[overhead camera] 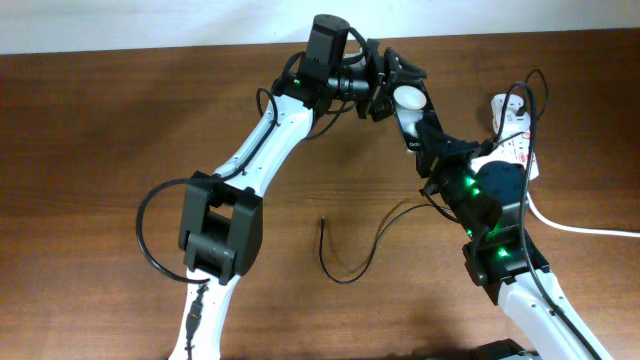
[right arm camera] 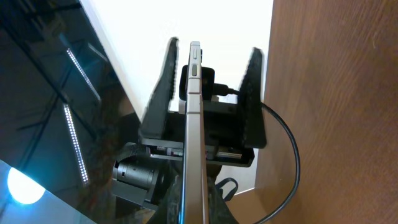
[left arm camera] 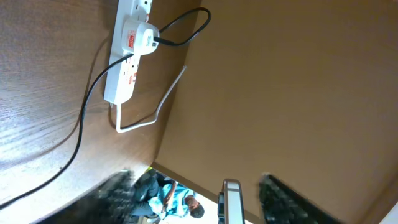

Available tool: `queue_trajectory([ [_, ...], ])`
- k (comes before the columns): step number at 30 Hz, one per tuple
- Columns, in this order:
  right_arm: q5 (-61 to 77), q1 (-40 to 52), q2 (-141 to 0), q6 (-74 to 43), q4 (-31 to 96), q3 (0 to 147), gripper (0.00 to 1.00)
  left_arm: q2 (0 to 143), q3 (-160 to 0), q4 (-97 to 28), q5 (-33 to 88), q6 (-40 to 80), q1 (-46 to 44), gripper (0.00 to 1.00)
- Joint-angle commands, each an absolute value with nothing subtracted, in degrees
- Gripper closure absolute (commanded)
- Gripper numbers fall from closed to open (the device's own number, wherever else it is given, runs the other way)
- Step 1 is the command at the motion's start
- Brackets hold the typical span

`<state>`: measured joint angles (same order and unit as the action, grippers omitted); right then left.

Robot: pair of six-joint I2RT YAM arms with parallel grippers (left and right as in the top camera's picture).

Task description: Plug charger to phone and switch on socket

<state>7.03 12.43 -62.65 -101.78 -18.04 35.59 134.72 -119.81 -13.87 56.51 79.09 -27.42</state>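
Phone point(right arm camera: 195, 124): raised off the worktop point(overhead camera: 100, 130), well to the left of the socket point(overhead camera: 515, 130); the right wrist view shows it edge-on, with a side button visible.
Right end effector point(overhead camera: 415, 130): closed on the phone's near end and carrying it; its own fingers barely show in the right wrist view.
Left end effector point(right arm camera: 214, 48): spread wide, one finger on each side of the phone's far end. One finger is just beside the edge, the other stands apart, and neither clearly touches.
Socket: lies flat near the worktop's right edge, with a white plug adapter point(left arm camera: 138, 36) seated in it.
Charger point(overhead camera: 350, 278): the black cable leaves the adapter and runs leftward from the socket in a loose curve on the worktop.
Connector tip point(overhead camera: 322, 222): lies free on the wood, well left of the socket and apart from the phone.
Thick white cord point(overhead camera: 580, 228): trails from the socket's end toward the right edge.
Switch position: cannot tell.
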Motion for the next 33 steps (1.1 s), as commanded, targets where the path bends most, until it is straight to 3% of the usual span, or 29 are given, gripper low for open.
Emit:
queue_trajectory([
  [1,7.2,12.36,-62.26,-101.45,-18.87,36.69,0.96,135.2,-120.81,-13.74,56.1,78.59,-27.49,0.45],
  [5,7.99,12.36,-62.26,-101.45,-18.83,36.69,0.96,135.2,-120.81,-13.74,56.12,77.95,-27.49,0.63],
  [8,8.01,12.36,-62.26,-101.47,-18.83,36.69,0.96,135.2,-120.81,-13.74,56.14,77.97,-27.49,0.85],
  [11,8.03,12.36,-62.26,-101.45,-18.83,36.69,0.96,135.2,-120.81,-13.74,56.14,77.97,-27.51,0.89],
  [14,8.08,12.36,-62.26,-101.45,-18.83,36.69,0.96,135.2,-120.81,-13.74,56.14,77.97,-27.59,1.0],
  [16,8.21,12.36,-62.26,-101.47,-18.85,36.69,0.93,135.2,-120.81,-13.74,56.14,77.97,-27.59,1.0],
  [19,8.19,12.36,-62.26,-101.47,-18.85,36.69,0.62,135.2,-120.81,-13.74,56.25,77.95,-27.59,1.0],
  [21,8.19,12.36,-62.26,-101.45,-18.85,36.69,0.26,135.2,-120.81,-13.74,56.77,77.97,-27.59,1.0],
  [23,8.19,12.36,-62.26,-101.45,-18.85,36.69,0.05,135.2,-120.81,-13.74,56.75,77.97,-27.53,1.0],
  [27,8.19,12.34,-62.26,-101.41,-18.85,36.69,0.01,135.2,-120.81,-13.76,61.71,76.2,-23.59,1.0],
  [31,8.21,12.34,-62.26,-97.3,-15.16,36.69,0.01,135.2,-120.81,-13.76,74.74,67.42,-15.44,1.0],
  [33,8.27,12.34,-62.26,-89.08,-13.19,36.67,0.01,135.2,-120.81,-13.76,83.0,62.37,-11.18,1.0],
])
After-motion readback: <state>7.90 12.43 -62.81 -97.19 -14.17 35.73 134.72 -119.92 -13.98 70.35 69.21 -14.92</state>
